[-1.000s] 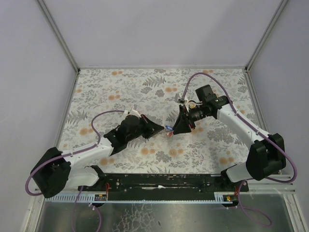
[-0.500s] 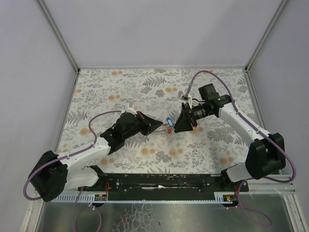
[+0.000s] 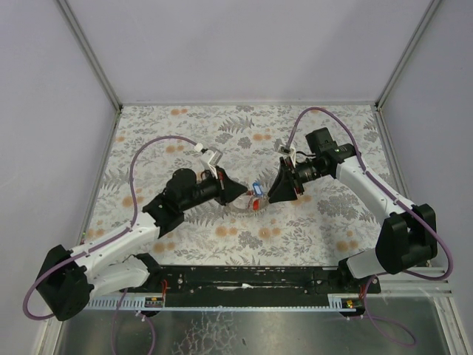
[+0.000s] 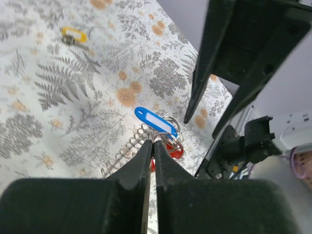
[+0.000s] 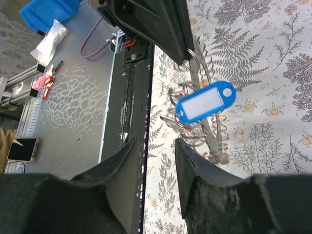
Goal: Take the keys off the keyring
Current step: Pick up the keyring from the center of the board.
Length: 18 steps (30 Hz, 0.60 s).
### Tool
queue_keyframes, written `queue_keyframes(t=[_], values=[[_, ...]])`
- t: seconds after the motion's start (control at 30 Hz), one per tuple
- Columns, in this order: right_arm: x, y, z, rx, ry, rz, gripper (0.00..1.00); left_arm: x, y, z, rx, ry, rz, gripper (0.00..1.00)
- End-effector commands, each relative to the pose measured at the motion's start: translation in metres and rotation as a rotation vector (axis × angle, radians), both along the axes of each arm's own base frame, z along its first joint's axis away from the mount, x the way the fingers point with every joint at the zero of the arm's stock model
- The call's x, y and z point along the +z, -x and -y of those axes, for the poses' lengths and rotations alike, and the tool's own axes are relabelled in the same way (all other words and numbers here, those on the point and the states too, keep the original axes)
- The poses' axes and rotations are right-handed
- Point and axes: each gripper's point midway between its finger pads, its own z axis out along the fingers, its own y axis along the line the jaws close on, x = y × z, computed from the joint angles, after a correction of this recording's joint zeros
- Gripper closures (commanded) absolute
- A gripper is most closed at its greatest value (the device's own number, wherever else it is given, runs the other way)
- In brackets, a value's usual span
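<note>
Pinching the keyring tight, left end effector fully closed.

Black left gripper and black right gripper; between them a blue, white-labelled key tag, a red tag and a silver keyring. Tabletop: white with grey ferns, orange blossoms.
</note>
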Motion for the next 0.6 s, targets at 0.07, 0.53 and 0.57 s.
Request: queue_keyframes(t=[0.07,0.53,0.57], values=[[0.016,0.002,-0.001,0.028,-0.056,0.031,0.57,0.027,-0.003,-0.006,-0.058,-0.071,0.286,1.0],[0.033,0.001,-0.001,0.016,-0.054,0.063,0.57,0.034,-0.021,-0.002,0.159,0.134,-0.125,1.0],[0.035,0.001,-0.001,0.014,-0.049,0.07,0.57,0.035,-0.021,-0.001,0.172,0.157,-0.148,1.0]])
